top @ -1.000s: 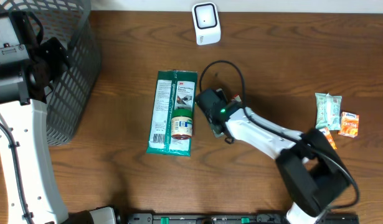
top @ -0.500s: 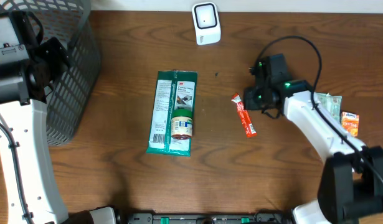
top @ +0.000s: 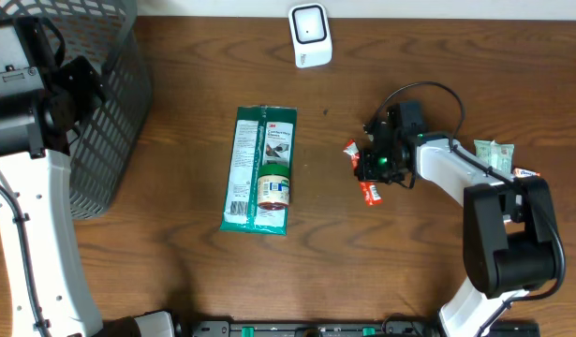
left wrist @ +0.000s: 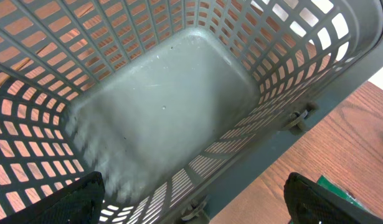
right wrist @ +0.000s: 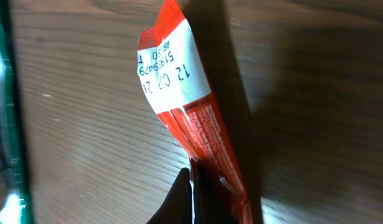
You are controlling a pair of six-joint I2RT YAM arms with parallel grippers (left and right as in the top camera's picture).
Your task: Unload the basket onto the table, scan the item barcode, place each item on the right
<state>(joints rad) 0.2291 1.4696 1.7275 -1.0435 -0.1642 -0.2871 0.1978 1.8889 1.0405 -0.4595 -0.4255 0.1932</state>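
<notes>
My right tool (top: 371, 168) is pressed together, pinching the middle of the red sachet (right wrist: 190, 118), right of the green package (top: 260, 168). My left tool (left wrist: 203, 202) stands spread wide, well left of that package.

Wooden table (top: 175, 253), green packet (top: 248, 154), basket (top: 110, 112), scanner (top: 309, 36)

A red snack wrapper (right wrist: 200, 127) with a white, black-printed patch; a green packet (top: 259, 164); a grey lattice basket (left wrist: 284, 68); a white scanner (top: 310, 36); brown wood-grain table (top: 175, 253).
</notes>
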